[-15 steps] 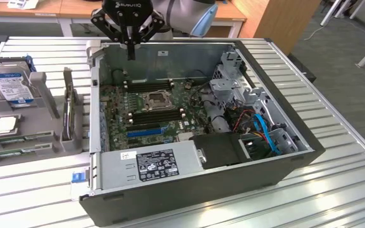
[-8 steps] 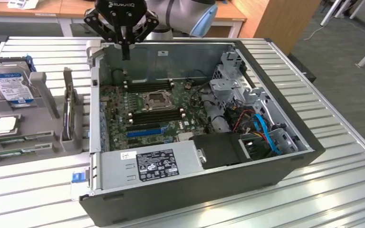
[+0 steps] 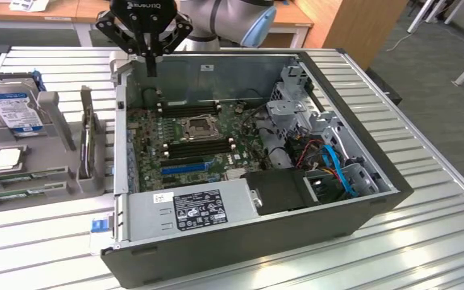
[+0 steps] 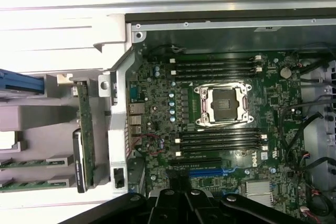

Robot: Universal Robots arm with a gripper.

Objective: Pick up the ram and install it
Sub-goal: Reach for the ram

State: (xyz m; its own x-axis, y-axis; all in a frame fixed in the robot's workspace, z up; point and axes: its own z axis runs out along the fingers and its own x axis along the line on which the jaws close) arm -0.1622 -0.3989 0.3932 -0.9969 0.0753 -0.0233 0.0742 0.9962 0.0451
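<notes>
Gripper [image 3: 150, 69], in the exterior view, hangs with jaws pressed together and empty above a corner of the open computer case [image 3: 256, 241], well apart from the ram [image 3: 12, 178] standing on edge in the grey tray [image 3: 55, 121] (on the exterior view's left); the wrist view shows the motherboard [image 4: 157, 108] beneath it.

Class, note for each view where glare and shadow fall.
Exterior view: glare bleaches the table at that view's left, and the computer case walls shade its interior. Wrist view: the table beside the case burns out white, while the motherboard is evenly lit.
</notes>
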